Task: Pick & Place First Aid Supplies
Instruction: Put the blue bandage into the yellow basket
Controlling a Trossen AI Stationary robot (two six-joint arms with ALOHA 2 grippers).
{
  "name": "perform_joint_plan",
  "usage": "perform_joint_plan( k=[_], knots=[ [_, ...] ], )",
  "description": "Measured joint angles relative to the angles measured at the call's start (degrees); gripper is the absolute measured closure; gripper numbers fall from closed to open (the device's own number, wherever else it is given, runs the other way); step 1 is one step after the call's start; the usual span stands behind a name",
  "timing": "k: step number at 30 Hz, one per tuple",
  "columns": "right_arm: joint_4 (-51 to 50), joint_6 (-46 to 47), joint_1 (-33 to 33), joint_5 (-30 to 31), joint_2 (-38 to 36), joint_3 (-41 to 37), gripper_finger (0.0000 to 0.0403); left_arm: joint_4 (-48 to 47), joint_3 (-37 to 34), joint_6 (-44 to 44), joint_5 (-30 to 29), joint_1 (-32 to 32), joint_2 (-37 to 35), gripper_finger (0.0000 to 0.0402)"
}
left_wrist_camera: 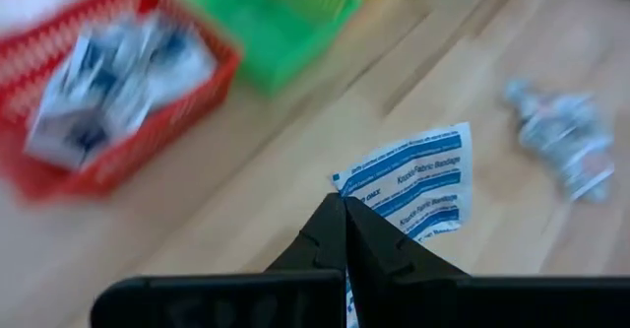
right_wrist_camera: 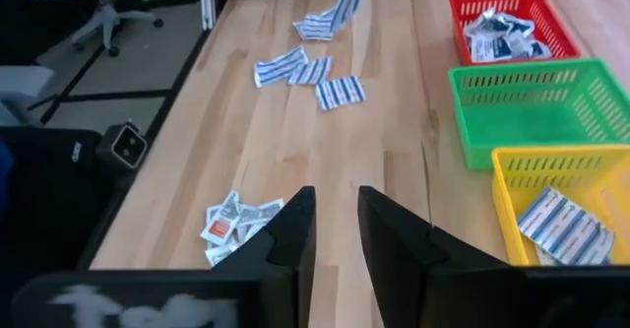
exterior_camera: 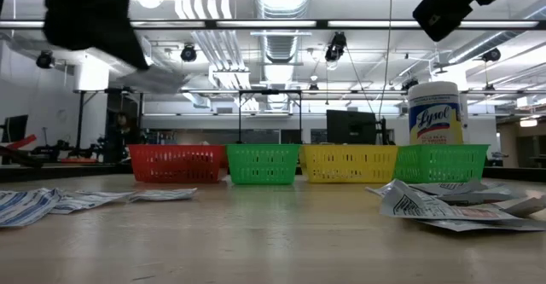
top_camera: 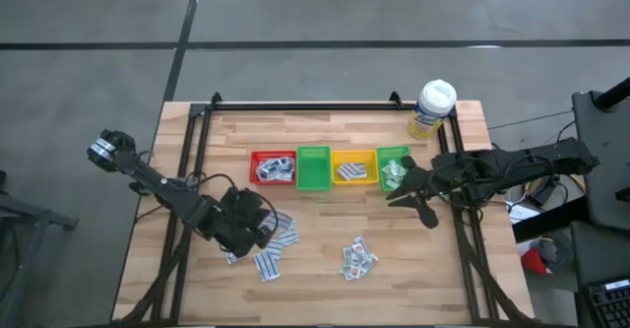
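The blue-striped packet (left_wrist_camera: 418,185) hangs from the closed fingers of the left gripper (left_wrist_camera: 344,231), pinched only at one corner, with most of its face free above the counter (top_camera: 325,269). In the high view that gripper (top_camera: 246,222) sits over the near-left part of the counter, short of the red bin (top_camera: 273,166) where similar blue-printed packets already lie. The grip is the weak point: a thin paper packet held by a corner could slip out or swing on the way to the bins, and it might catch on a bin wall or land in the empty green bin (top_camera: 313,167) next door. More striped packets (top_camera: 276,244) lie just beside the gripper, so a low pass could scatter them. A second heap of packets (top_camera: 357,258) rests near the middle front edge, well apart from both arms. The right gripper (top_camera: 413,192) sits beside the far-right green bin (top_camera: 393,168), its fingers (right_wrist_camera: 290,231) parted a little with nothing between them, near the yellow bin (top_camera: 354,167) that holds a packet or two. The wipes bottle (top_camera: 433,108) stands at the far right corner, clear of all this.
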Motion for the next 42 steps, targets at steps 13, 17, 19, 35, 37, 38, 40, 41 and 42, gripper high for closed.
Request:
perform_joint_plan(
  k=[13, 17, 19, 35, 37, 38, 40, 41, 42],
  knots=[
    [23.5, -2.6, 0.0, 0.0, 15.1, 0.0, 0.0276, 15.9, 0.2, 16.9, -10.3, 0.0, 0.0, 0.0401],
    [29.7, -2.6, 0.0, 0.0, 20.2, 0.0, 0.025, 16.9, 0.2, 18.6, -12.1, 0.0, 0.0, 0.0401],
    [33.1, -2.6, 0.0, 0.1, 22.8, 0.0, 0.0237, 17.2, 0.2, 19.1, -13.4, 0.0, 0.0, 0.0401],
    [44.8, -2.6, -2.1, 0.5, 41.3, 11.0, 0.0183, 19.2, 0.1, 23.7, -17.0, 0.1, 0.1, 0.0402],
    [43.0, -2.4, -2.5, 0.5, 42.7, 13.3, 0.018, 19.2, 0.1, 23.9, -17.1, 0.1, 0.1, 0.0402],
    [41.8, -2.0, -2.8, 0.5, 43.3, 14.4, 0.0179, 19.2, 0.1, 24.1, -17.0, 0.1, 0.1, 0.0402],
    [38.5, -1.1, -3.5, 0.4, 44.5, 16.5, 0.0177, 19.2, 0.1, 24.2, -17.1, 0.1, 0.1, 0.0402],
    [37.2, -0.6, -3.8, 0.4, 45.0, 17.7, 0.0176, 19.1, 0.1, 24.5, -17.3, 0.1, 0.1, 0.0402],
    [35.8, -0.3, -4.0, 0.4, 45.5, 18.6, 0.0176, 19.1, 0.1, 24.9, -17.3, 0.1, 0.1, 0.0402]
  ],
)
